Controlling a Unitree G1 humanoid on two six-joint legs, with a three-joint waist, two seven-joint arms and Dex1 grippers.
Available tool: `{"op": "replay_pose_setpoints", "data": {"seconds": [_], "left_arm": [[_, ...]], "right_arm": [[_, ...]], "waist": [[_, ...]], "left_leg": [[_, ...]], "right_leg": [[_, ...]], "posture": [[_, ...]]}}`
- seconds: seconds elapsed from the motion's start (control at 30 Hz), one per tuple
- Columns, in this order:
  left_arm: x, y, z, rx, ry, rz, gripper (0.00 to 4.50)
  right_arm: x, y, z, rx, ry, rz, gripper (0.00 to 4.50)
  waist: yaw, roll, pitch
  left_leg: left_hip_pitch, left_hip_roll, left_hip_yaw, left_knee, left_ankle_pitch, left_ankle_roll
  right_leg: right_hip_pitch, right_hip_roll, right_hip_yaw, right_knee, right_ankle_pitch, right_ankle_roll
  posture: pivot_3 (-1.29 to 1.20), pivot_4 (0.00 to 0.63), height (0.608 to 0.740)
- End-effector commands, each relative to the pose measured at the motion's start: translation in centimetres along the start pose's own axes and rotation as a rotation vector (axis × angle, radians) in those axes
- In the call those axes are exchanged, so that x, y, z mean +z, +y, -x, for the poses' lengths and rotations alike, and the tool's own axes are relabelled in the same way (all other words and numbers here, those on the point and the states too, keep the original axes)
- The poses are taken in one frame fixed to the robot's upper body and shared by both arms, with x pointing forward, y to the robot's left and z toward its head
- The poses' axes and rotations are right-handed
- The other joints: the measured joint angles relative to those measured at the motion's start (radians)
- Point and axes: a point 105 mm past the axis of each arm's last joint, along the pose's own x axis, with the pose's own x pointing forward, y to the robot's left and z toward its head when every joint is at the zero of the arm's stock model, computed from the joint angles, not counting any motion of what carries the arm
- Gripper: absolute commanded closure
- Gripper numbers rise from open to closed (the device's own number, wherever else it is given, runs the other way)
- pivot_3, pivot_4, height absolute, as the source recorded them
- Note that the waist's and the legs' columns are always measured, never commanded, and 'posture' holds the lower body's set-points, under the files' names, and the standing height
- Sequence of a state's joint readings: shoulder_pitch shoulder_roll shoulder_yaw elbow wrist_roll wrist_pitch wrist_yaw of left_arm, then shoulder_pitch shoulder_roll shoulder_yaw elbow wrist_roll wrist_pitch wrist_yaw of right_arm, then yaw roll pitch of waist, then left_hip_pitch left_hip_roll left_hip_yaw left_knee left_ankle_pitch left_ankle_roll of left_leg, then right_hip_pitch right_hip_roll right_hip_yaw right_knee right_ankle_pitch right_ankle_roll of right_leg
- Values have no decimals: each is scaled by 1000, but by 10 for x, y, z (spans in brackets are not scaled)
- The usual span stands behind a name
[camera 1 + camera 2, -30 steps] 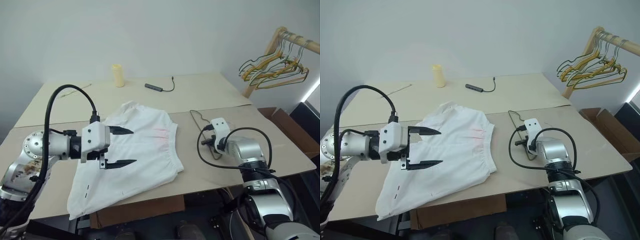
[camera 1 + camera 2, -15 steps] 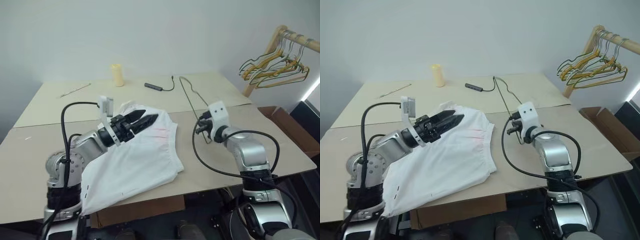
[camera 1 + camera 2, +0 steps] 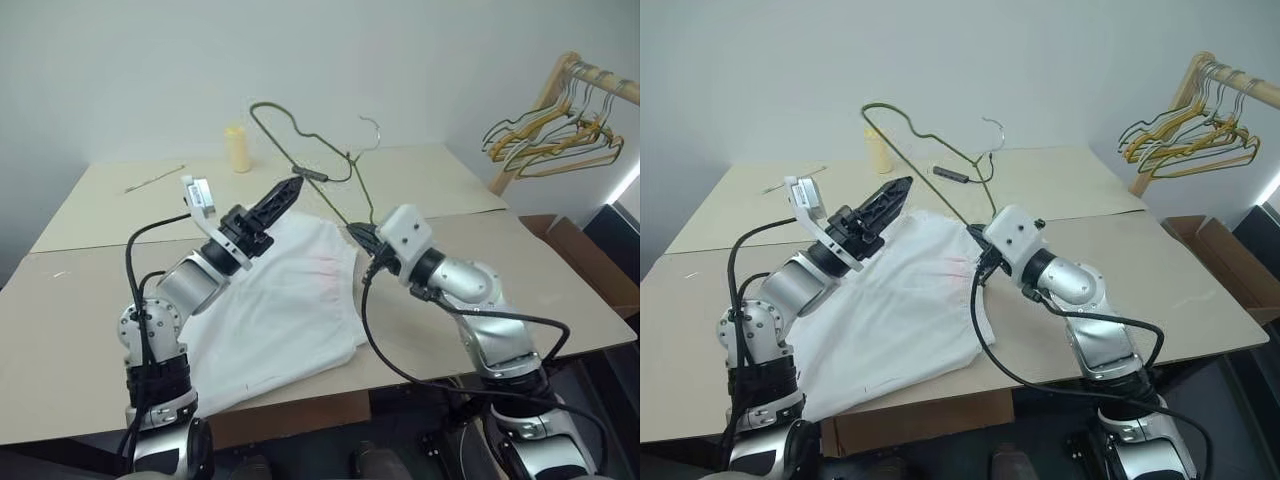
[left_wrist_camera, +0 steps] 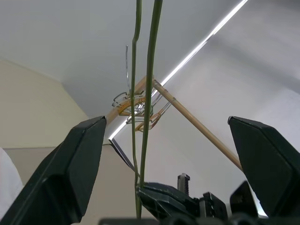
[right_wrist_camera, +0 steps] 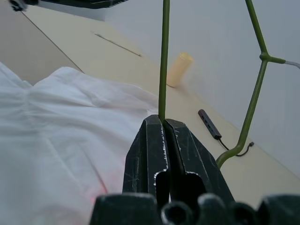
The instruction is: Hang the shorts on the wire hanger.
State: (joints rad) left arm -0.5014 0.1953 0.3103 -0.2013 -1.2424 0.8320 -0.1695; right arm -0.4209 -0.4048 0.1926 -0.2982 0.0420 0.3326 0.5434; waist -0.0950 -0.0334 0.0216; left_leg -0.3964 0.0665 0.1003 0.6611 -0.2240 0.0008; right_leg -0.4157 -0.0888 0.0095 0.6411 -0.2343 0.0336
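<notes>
R gripper [image 3: 980, 243] clamped on wire hanger [image 3: 925, 135], now lifted off table [image 3: 1160, 270] & held up over shorts [image 3: 895, 310] lying flat mid-table; L gripper [image 3: 888, 195] fingers apart, raised toward hanger, ready for threading

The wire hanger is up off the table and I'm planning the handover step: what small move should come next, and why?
Probably bring the open left gripper forward and close it on the wire hanger. The right gripper is shut on one wire of it, holding it upright above the shorts, and in the left wrist view the wires already stand between the spread fingers. A second grip would steady it.
</notes>
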Motion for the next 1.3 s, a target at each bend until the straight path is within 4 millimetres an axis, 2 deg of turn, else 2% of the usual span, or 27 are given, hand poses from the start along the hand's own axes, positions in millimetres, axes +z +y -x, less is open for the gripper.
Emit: {"op": "replay_pose_setpoints", "data": {"seconds": [0.03,0.13,0.23,0.33,0.5,0.53,0.7,0.83,1.03,1.13,1.23,1.3], "left_arm": [[12,-12,-12,-37,-55,-66,0],[15,-15,-16,-54,-97,-43,561],[19,-11,-17,-38,-129,-1,1514],[16,-5,-17,-11,-114,-7,2440],[11,2,-18,26,-94,-19,4232],[11,2,-18,28,-97,-19,4462],[11,-1,-18,9,-97,-75,4462],[11,-6,-18,-14,-107,-125,4500],[23,-3,-14,-30,-154,-200,4500],[39,-4,-7,-94,-170,-247,4500],[57,-15,13,-227,-152,-282,4500],[67,-24,27,-321,-131,-286,4500]], "right_arm": [[16,1,2,4,-67,83,4462],[14,0,1,-6,-53,94,4500],[14,-2,1,-20,-55,92,4500],[15,-3,0,-35,-57,102,4500],[15,-3,-1,-51,-63,145,4500],[15,-3,-1,-51,-67,164,4500],[19,0,-1,-51,-90,284,4500],[21,2,-1,-55,-107,312,3426],[25,1,0,-42,-137,229,1322],[30,-1,7,48,-166,-35,219],[31,-7,22,224,-133,-349,219],[38,-12,33,315,-127,-473,219]], "waist": [[1,0,0],[0,0,0],[0,0,0],[-1,0,0],[-1,0,0],[-1,0,0],[-1,0,0],[-2,0,0],[-2,0,0],[-2,0,0],[-3,-1,1],[-4,0,1]], "left_leg": [[0,0,0,0,0,0],[0,0,0,0,0,0],[0,0,0,0,0,0],[0,0,0,0,0,0],[0,0,0,0,0,0],[0,0,0,0,0,0],[0,0,0,0,0,0],[0,0,0,0,0,0],[0,0,0,0,0,0],[0,0,0,0,0,0],[0,0,-1,0,0,0],[-1,1,-1,0,0,0]], "right_leg": [[0,0,0,0,0,0],[0,0,0,-1,0,0],[0,0,0,-1,0,0],[0,0,0,-1,0,0],[1,0,0,-1,0,0],[1,0,0,-1,0,0],[1,0,0,-1,0,0],[1,0,0,-1,0,0],[1,0,0,-1,0,0],[1,0,-1,-1,0,0],[1,0,-1,-1,0,0],[0,0,-1,-1,0,0]], "posture": [[-57,0,740],[-64,0,740],[-68,0,740],[-69,0,740],[-67,0,740],[-67,0,740],[-64,0,740],[-67,0,740],[-69,0,740],[-64,0,740],[-67,0,740],[-68,0,740]]}}
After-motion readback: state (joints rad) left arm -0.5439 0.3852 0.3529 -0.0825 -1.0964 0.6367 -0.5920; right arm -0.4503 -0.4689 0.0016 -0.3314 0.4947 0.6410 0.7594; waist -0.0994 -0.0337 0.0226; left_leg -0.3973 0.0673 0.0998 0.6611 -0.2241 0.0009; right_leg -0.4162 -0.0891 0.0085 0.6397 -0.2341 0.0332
